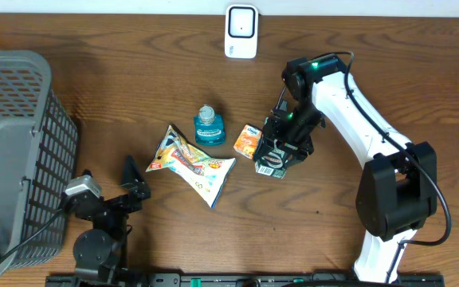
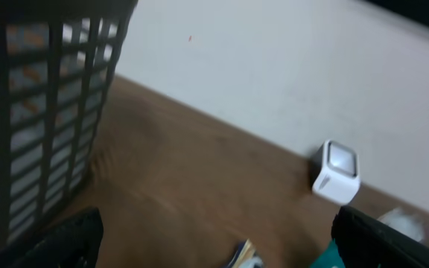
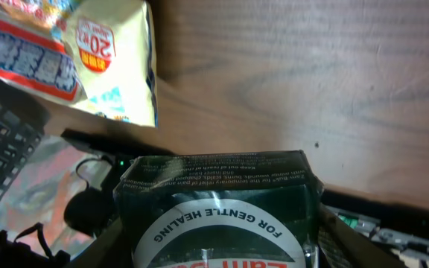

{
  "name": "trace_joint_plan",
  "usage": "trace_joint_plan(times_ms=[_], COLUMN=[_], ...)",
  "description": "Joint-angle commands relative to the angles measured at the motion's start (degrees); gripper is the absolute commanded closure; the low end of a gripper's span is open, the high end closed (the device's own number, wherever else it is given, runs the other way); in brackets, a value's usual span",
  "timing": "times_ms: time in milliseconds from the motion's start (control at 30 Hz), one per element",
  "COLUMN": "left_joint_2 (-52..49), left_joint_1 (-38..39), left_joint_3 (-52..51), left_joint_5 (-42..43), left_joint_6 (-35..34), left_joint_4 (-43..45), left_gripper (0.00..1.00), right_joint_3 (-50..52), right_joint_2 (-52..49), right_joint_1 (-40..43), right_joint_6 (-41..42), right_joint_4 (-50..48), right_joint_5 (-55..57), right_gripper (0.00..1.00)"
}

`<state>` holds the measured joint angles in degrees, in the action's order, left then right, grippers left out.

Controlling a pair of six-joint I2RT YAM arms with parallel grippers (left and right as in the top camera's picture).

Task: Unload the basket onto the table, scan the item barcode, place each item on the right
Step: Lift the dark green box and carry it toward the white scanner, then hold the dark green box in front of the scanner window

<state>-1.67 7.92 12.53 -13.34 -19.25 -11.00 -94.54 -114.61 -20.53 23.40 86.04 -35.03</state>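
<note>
The right arm [image 1: 357,112] wears white shells between chunky black joints, a green light [image 1: 315,65] glowing, a black cable [image 1: 446,203] looping by its base. The left arm [image 1: 102,214] is all black, with a silver block [image 1: 82,187].

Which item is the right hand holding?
The dark green box, clamped in the right hand; the snack bag, teal bottle and orange packet lie free on the table.
</note>
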Motion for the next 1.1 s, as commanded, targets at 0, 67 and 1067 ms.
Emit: trace_joint_plan(times_ms=[0,67,1067], left_joint_2=[-0.07,-0.07,-0.11], left_joint_1=[-0.13,-0.13,-0.13], left_joint_3=[-0.13,-0.15,-0.20], left_joint_5=[0.72,0.72,0.72], left_joint_6=[0.98,0.98,0.98], left_joint_4=[-1.79,-4.04,-39.52], left_gripper=[0.02,0.02,0.02], right_joint_3=[-1.03,-1.03,-0.98], right_joint_2=[0.37,0.37,-0.04], right_joint_1=[0.42,0.42,-1.44], right_joint_6=[-0.76,-0.76,-0.79], right_joint_4=[-1.64,-3.08,-62.34], right_joint_5=[1.16,1.68,35.85], right_gripper=[0.61,0.61,0.64])
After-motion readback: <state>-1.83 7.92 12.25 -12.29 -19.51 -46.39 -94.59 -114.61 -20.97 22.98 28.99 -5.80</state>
